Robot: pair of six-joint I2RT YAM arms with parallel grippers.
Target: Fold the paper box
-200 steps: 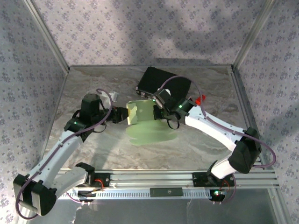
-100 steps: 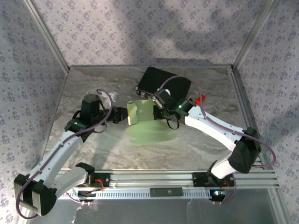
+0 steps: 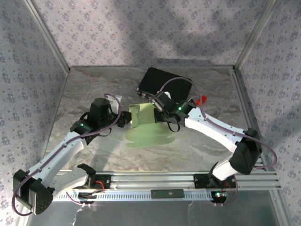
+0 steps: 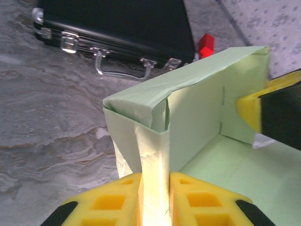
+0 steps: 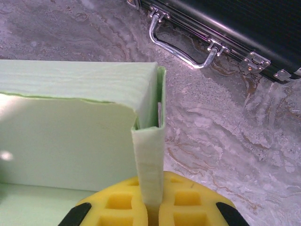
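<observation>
The box [image 3: 146, 128], thin pale green card with creased walls standing and a rounded flap in the air above the marbled table [image 3: 94, 89], is held up over mid-table just in front of the case [image 3: 162, 84], black and hard with metal latches. The left gripper [image 4: 155, 190] is pinched tight on a folded card strip at the box's left corner. The right gripper [image 5: 151, 200] is clamped the same way on the opposite corner.

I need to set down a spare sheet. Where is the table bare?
Bare: far-left table between side wall and black case; near strip between paper box and rail. Crowded: centre, left hand and right hand pinching the box.
</observation>
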